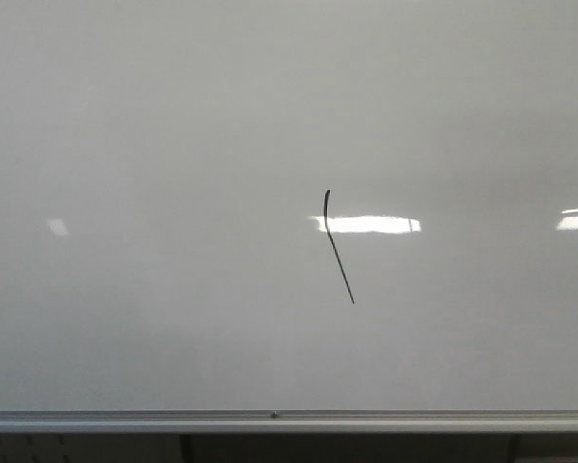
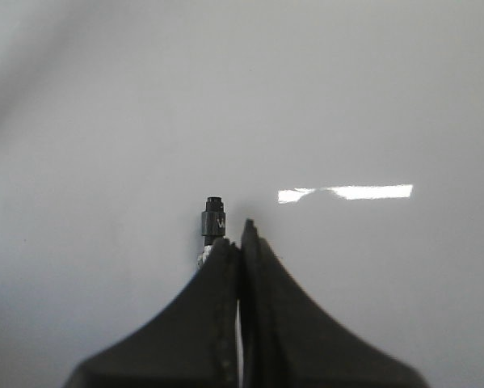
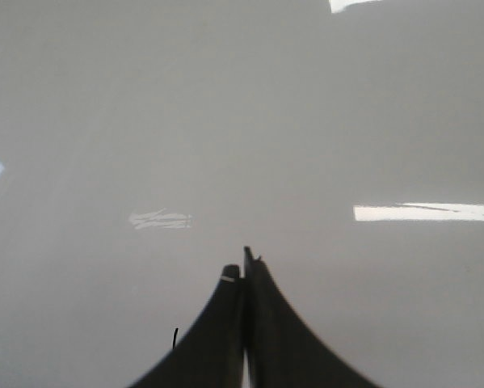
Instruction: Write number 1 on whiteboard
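- Whiteboard (image 1: pixel 153 125): glossy white-grey, fills nearly the whole front view; silver aluminium rail (image 1: pixel 124 421) runs along its lower edge, small dark screw (image 1: pixel 274 415) near the rail's middle.
- Left gripper (image 2: pixel 238 242): seen only in the left wrist view, held before the whiteboard (image 2: pixel 104 121). Fingers pressed together, no gap visible between the tips. Beyond them, left of the tips, is a black marker (image 2: pixel 214 220); its short dark end, with faint white lettering, pokes out past the fingertips.
- Number 1 (image 1: pixel 338 245): thin black stroke on the whiteboard, right of board centre, well above the rail. Tiny hooked top; slants down to the right. Crosses the left end of a bright light reflection (image 1: pixel 371 224).
- Right gripper (image 3: pixel 243 265): right wrist view only, facing the whiteboard (image 3: pixel 306 121). Fingers closed tip to tip; nothing seen held between them.
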Motion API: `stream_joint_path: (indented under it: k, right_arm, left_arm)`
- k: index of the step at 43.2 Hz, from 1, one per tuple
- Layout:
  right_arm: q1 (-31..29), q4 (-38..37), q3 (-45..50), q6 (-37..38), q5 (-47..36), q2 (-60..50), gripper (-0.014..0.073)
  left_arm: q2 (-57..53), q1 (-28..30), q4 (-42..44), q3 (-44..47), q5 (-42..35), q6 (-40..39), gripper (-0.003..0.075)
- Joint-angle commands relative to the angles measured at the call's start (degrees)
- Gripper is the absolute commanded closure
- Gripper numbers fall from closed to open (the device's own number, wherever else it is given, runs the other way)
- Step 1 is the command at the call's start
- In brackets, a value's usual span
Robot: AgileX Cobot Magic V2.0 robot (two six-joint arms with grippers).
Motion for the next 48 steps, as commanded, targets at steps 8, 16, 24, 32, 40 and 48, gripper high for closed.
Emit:
stream_joint_path:
  k: [8, 16, 24, 32, 40, 48]
  right_arm:
    - [-0.28, 0.81, -1.4, 0.01, -1.68, 0.31, 0.0654]
    - [-0.28, 0.81, -1.34, 0.01, -2.02, 0.31, 0.0654]
    - [-0.28, -3.17, -0.41, 0.61, -1.43, 0.24, 0.0654]
    - [-0.28, -26.96, 1.79, 22.86, 0.38, 0.24, 0.0654]
    - [-0.28, -54.21, 4.69, 48.06, -4.89, 0.24, 0.0654]
    - [-2.16, -58.35, 12.7, 50.11, -16.02, 0.24, 0.0654]
  left_arm:
    - [-0.89, -0.03, -0.51, 1.22, -5.24, -0.6, 0.0741]
    - [-0.89, -0.03, -0.51, 1.22, -5.24, -0.6, 0.0741]
    - [-0.89, -0.03, -0.51, 1.22, -5.24, -0.6, 0.0741]
    - [-0.89, -0.03, -0.51, 1.22, -5.31, -0.6, 0.0741]
    - [-0.89, -0.03, -0.51, 1.22, -5.31, -0.6, 0.0741]
    - [-0.89, -0.03, -0.51, 1.22, -5.31, -0.6, 0.0741]
